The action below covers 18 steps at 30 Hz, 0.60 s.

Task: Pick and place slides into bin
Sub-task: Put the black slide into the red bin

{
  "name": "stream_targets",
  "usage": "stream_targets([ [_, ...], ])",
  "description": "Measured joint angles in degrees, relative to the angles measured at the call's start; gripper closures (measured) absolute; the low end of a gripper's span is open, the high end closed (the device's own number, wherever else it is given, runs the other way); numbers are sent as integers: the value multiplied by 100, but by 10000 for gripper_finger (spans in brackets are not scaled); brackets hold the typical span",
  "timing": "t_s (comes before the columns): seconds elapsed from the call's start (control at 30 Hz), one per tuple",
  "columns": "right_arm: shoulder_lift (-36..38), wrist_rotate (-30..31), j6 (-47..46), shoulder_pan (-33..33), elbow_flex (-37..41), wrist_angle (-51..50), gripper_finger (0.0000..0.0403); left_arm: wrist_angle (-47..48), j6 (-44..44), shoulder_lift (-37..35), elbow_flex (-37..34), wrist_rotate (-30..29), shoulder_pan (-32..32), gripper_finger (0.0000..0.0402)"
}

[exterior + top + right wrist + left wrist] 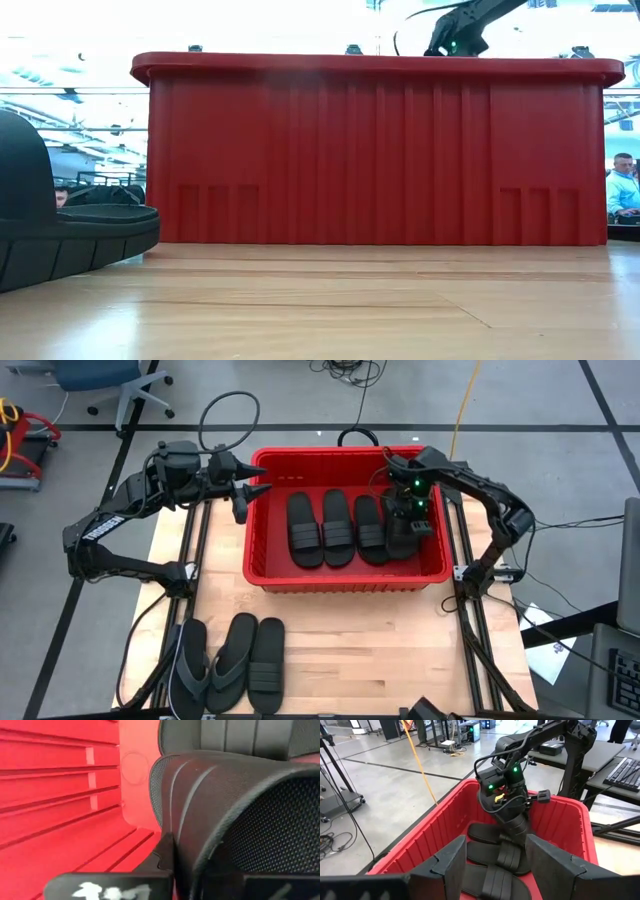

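Right pincer (404,532), clamped shut on a black slide (402,540) inside the red bin (262,575); left pincer (252,492) hovers open, empty, at the bin's left rim.

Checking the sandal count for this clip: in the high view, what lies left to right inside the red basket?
Inside the red slotted plastic bin: black ribbed-strap rubber slide → second black slide → third black slide → right gripper, shut, down at a fourth slide mostly hidden under it.
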State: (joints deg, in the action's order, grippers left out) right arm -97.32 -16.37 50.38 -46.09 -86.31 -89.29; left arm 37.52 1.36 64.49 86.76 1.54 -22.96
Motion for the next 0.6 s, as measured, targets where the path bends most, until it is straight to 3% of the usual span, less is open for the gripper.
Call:
stream_targets([
  [0.1, -87, 31, -193, -52, -1, 101, 394, 0, -37, 0, 0, 0, 0, 199],
  [0.23, -99, 574, -692, -41, -5, 322, 369, 7, -58, 0, 0, 2, 0, 199],
  [0.6, -99, 741, -1025, -46, -42, 486, 251, 111, -12, -2, 0, 9, 0, 199],
])
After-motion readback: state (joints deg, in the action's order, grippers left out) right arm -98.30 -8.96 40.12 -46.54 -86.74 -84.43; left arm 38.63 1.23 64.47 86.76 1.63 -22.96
